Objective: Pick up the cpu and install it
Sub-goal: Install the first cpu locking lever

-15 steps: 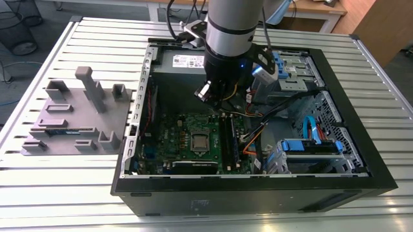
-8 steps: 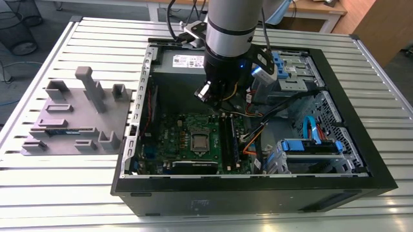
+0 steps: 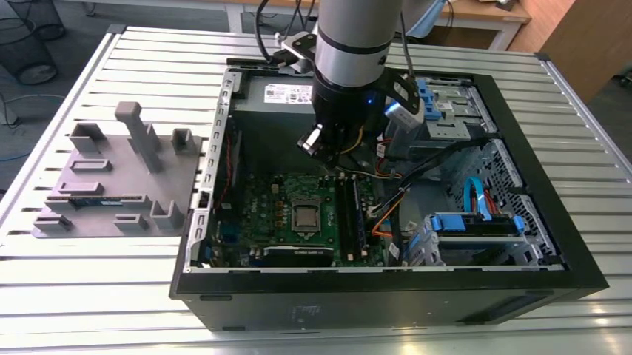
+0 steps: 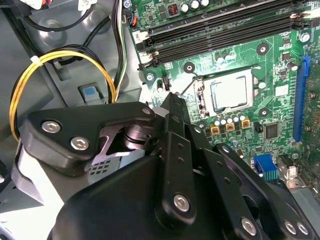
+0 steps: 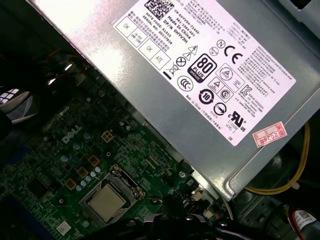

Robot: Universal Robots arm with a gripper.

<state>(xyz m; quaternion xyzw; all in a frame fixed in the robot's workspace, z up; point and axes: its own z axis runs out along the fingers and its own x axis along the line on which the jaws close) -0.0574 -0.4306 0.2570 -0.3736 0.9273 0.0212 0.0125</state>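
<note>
One cpu [image 4: 231,93] sits in the motherboard [image 4: 270,65] socket; one gripper [image 4: 172,102] above, fingers shut

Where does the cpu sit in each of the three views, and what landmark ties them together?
Exterior view: the cpu lies in its socket mid-motherboard, below the arm.
Second wrist view: the cpu sits in the socket beyond the gripper.
First wrist view: the cpu sits in the socket beside the power supply.
Shared landmark: the socket frame.

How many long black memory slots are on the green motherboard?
4, side by side in one bank beside the square silver-topped cpu in its socket: in the second wrist view. The black claw may hide more.
</note>
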